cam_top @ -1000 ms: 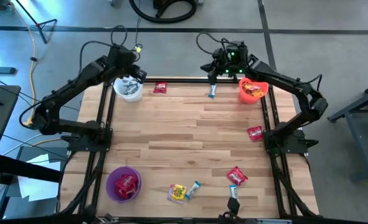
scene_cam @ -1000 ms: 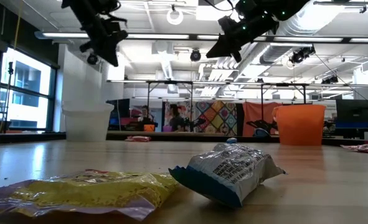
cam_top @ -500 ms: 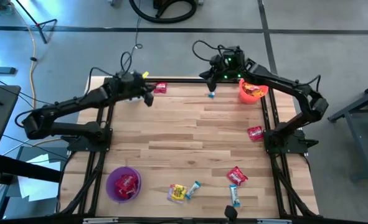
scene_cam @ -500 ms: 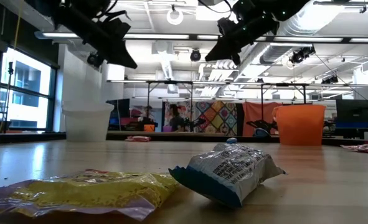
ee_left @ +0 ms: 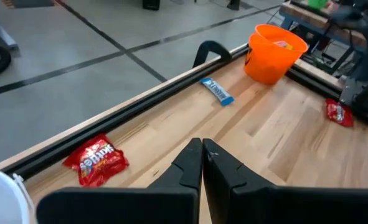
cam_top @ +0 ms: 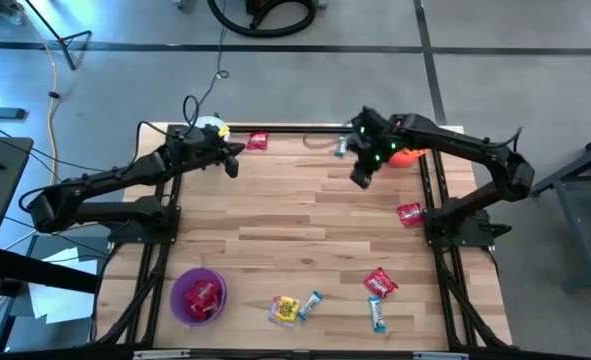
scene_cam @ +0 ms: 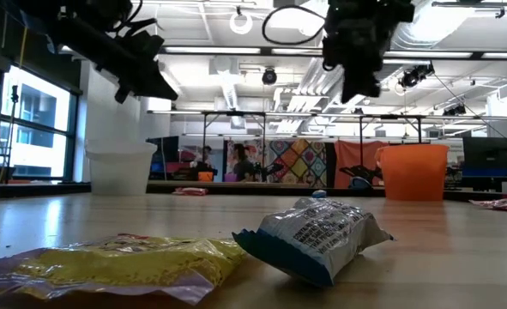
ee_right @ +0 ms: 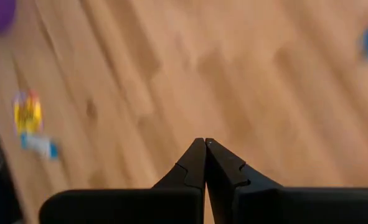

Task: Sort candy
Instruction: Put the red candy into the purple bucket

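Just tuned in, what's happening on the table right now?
Candy sorting is under way. Both grippers are shut and empty: the left gripper hovers by the red candy at the far edge, and the right gripper is over bare wood near the orange bucket. The purple bucket holds red candy, and several pieces lie loose near the front edge.

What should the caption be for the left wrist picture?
Shut left end effector above red candy, orange bucket beyond.

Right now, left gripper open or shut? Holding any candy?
Shut and empty: left gripper fingers meet with nothing between them, hovering near the red candy at the table's far edge.
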Controlling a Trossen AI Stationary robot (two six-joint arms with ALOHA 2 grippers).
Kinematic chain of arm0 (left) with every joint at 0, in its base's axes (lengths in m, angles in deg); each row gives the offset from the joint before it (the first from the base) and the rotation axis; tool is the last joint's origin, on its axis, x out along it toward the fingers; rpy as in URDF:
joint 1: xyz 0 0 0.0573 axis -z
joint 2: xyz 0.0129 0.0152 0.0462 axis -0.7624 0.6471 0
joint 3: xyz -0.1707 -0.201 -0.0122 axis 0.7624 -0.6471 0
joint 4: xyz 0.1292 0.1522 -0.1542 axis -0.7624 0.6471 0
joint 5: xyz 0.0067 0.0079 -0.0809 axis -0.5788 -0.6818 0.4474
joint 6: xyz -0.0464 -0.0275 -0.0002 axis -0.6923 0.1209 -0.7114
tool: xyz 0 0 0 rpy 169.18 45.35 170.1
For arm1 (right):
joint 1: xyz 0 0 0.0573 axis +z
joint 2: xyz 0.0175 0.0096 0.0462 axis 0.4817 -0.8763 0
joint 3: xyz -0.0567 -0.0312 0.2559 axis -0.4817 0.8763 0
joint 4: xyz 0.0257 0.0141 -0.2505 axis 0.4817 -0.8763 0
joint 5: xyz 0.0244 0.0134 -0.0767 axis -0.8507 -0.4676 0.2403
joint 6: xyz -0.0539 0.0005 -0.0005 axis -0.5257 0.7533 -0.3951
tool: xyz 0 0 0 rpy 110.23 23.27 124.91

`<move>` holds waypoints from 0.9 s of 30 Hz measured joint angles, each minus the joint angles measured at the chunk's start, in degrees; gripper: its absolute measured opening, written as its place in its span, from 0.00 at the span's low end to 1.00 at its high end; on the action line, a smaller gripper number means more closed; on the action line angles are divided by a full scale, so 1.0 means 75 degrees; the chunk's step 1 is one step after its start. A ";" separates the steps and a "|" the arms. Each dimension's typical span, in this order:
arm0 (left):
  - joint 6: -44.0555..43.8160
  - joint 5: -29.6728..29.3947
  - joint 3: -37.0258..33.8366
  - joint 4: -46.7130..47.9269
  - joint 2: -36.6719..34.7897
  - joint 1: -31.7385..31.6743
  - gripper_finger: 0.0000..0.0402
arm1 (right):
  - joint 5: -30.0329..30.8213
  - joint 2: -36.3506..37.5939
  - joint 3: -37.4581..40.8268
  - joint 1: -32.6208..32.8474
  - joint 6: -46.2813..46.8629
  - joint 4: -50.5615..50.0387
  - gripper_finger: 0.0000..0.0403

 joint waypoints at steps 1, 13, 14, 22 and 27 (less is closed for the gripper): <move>-0.0001 0.0000 -0.0001 -0.0068 0.0002 0.0000 0.00 | 0.0022 0.0000 0.0002 0.0172 0.0106 -0.0352 0.00; 0.0202 0.0260 -0.0001 -0.0288 0.0006 0.0000 0.00 | -0.0671 0.0053 0.1025 0.2014 0.1438 -0.0189 0.00; 0.0250 0.0365 -0.0001 -0.0288 0.0006 0.0000 0.00 | -0.0778 0.0106 0.1377 0.2099 0.1606 0.0125 0.00; 0.0270 0.0627 -0.0001 -0.0285 0.0006 0.0003 0.00 | -0.0955 0.0606 0.2898 0.3513 0.4272 0.1811 0.00; 0.0609 0.0641 -0.0001 -0.0282 0.0006 0.0003 0.00 | -0.0878 0.0500 0.2899 0.4956 0.6395 0.2114 0.03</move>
